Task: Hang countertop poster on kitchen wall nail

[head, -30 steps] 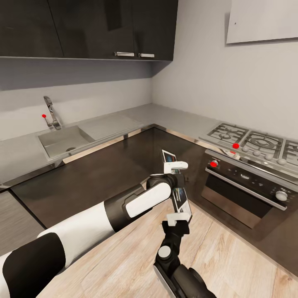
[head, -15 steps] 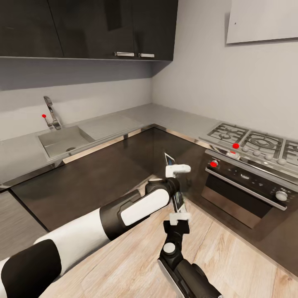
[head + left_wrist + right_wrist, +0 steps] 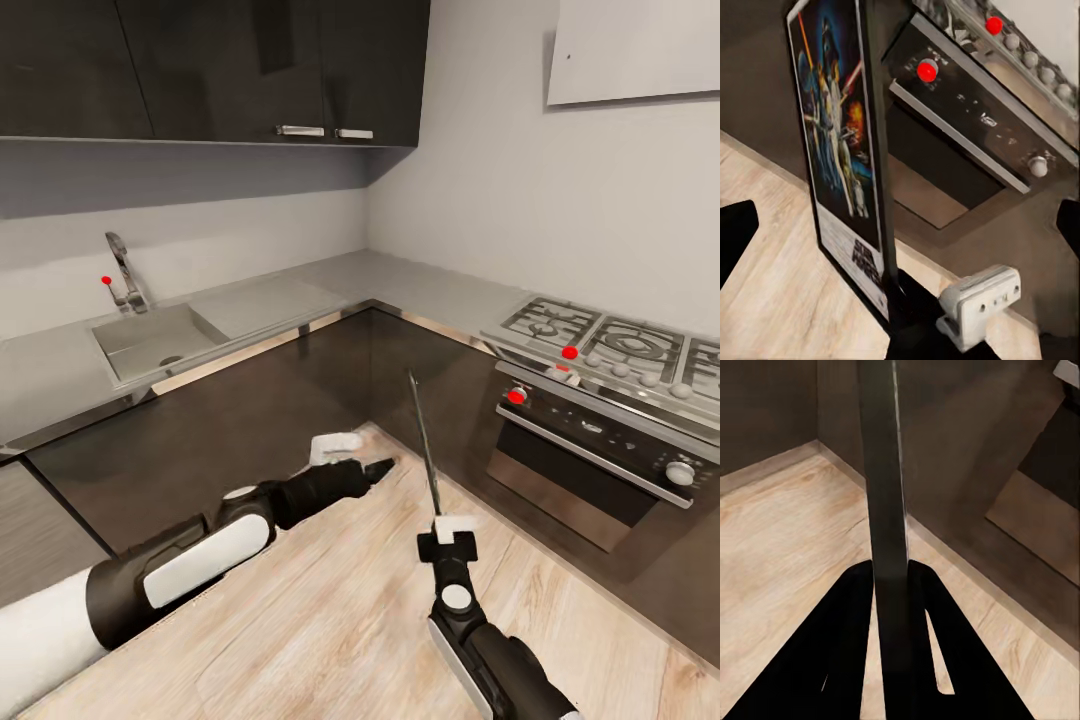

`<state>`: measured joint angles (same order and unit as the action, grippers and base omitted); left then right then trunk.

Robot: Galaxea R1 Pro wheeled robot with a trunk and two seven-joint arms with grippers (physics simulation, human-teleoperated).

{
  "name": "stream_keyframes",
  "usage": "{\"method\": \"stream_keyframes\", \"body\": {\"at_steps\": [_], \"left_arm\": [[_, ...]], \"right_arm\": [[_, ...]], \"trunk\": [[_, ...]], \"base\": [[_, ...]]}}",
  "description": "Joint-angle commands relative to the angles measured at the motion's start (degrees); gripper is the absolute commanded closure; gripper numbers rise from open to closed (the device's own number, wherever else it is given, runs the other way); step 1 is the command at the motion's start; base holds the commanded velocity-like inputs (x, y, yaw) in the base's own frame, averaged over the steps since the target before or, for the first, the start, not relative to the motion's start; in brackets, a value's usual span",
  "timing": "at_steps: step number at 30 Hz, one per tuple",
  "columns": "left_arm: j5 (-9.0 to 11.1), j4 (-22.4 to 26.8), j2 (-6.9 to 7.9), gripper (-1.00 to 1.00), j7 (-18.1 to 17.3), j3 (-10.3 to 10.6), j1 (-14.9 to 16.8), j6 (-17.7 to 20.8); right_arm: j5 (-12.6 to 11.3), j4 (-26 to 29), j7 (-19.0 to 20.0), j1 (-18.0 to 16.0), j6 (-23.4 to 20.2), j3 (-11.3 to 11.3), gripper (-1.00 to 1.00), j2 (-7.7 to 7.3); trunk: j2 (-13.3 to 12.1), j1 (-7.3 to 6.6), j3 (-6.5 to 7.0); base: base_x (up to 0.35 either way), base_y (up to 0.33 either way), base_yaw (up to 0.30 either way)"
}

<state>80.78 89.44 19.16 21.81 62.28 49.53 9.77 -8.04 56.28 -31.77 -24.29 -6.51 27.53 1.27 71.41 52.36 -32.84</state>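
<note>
I am holding the poster (image 3: 425,445) upright over the wooden floor (image 3: 330,620), edge-on to my head camera, with the right gripper (image 3: 448,530) pinching its bottom edge; in the right wrist view the two dark fingers (image 3: 847,645) are pressing on either side of the thin frame. My left gripper (image 3: 378,468) is hanging well apart from it to the left, its fingers spread wide with nothing between them (the left wrist camera is showing the printed face of the poster (image 3: 840,142) between those dark fingertips). The oven (image 3: 590,470) is standing just behind the poster to the right, red-marked knobs along its front, with the gas hob (image 3: 600,345) above it. The pale grey countertop (image 3: 420,285) is wrapping round the corner; its sink (image 3: 150,340) is holding nothing that I can see, and the tap (image 3: 122,270) is rising behind it. A pale panel (image 3: 640,50) is hanging on the wall above the hob.
</note>
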Motion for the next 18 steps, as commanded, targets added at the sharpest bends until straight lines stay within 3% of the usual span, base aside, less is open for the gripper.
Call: {"method": "stream_keyframes", "body": {"at_steps": [1, 2, 3, 5, 6, 7, 8, 10, 13, 15, 18], "left_arm": [[0.4, 0.1, 1.29, -1.0, -1.9, 0.2, -0.4, -0.9], [0.3, 0.1, 2.38, -1.0, -3.9, 0.4, -1.0, -1.7], [0.3, 0.0, 4.37, -1.0, -7.7, 1.1, -2.1, -3.7], [0.3, -0.1, 6.31, -1.0, -11.1, 2.3, -3.2, -6.4], [0.3, -0.4, 9.03, -1.0, -15.5, 5.1, -4.3, -11.9], [0.3, -1.5, 11.47, -1.0, -19.0, 9.6, -5.0, -18.5], [0.4, -3.7, 13.65, -1.0, -21.9, 15.9, -5.5, -26.3], [0.4, -6.4, 14.39, -1.0, -22.9, 19.6, -5.6, -30.5], [0.8, -10.7, 14.63, -1.0, -23.5, 23.1, -5.7, -34.2], [3.1, -14.7, 14.04, -1.0, -23.9, 25.3, -6.4, -36.3], [5.7, -19.9, 13.11, -1.0, -26.3, 26.3, -7.2, -37.4]], "right_arm": [[-0.3, 0.0, 0.8, 0.0, 0.1, -0.3, 1.0, -0.47], [-0.4, 0.0, 1.9, 0.0, 0.5, -0.8, 1.0, -0.79], [-0.5, -0.1, 4.2, 0.1, 1.0, -1.7, 1.0, -1.29], [-0.5, -0.2, 6.8, 0.1, 1.4, -2.4, 1.0, -1.72], [-0.6, -0.2, 10.7, 0.3, 1.8, -3.8, 1.0, -2.78], [-0.7, -0.3, 14.9, 0.8, 1.9, -6.3, 1.0, -3.9], [-0.8, -0.9, 21.8, 1.4, 2.4, -10.0, 1.0, -4.83], [-0.8, -2.0, 27.7, 1.7, 4.0, -12.3, 1.0, -5.18], [-0.8, -4.1, 33.8, 1.9, 7.7, -14.6, 1.0, -5.75], [-0.8, -5.4, 37.1, 2.0, 10.4, -15.7, 1.0, -6.52], [-0.8, -6.0, 40.3, 2.0, 11.6, -16.2, 1.0, -7.36]], "trunk": [[0.0, 0.0, -0.06], [0.0, 0.0, -0.06], [0.0, 0.0, -0.06], [0.0, 0.0, -0.06], [0.0, 0.0, -0.06], [0.0, 0.0, -0.06], [0.0, 0.0, -0.06], [0.0, 0.0, -0.06], [0.0, 0.0, -0.06], [0.0, 0.0, -0.06], [0.0, 0.0, -0.06]], "base": [[0.0, 0.0, 0.0], [0.0, 0.0, 0.0], [0.0, 0.0, 0.0], [0.0, 0.0, 0.0], [0.0, 0.0, 0.0], [0.0, 0.0, 0.0], [0.0, 0.0, 0.0], [0.0, 0.0, 0.0], [0.0, 0.0, 0.0], [0.0, 0.0, 0.0], [0.0, 0.0, 0.0]]}}
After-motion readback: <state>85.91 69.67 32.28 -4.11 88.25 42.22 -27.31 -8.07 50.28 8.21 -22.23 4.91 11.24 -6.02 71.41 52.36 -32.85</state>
